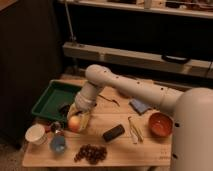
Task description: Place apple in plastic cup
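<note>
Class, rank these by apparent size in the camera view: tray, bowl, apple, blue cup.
1. tray
2. bowl
3. apple and blue cup: they look alike, so they are left unranked.
The claw, carrying the apple, is by the tray's front corner, near the blue cup.

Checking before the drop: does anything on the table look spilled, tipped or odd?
Nothing stands out. The gripper, carrying the apple, hangs beside the green tray, near the upright plastic cup. The grapes lie in one cluster.
</note>
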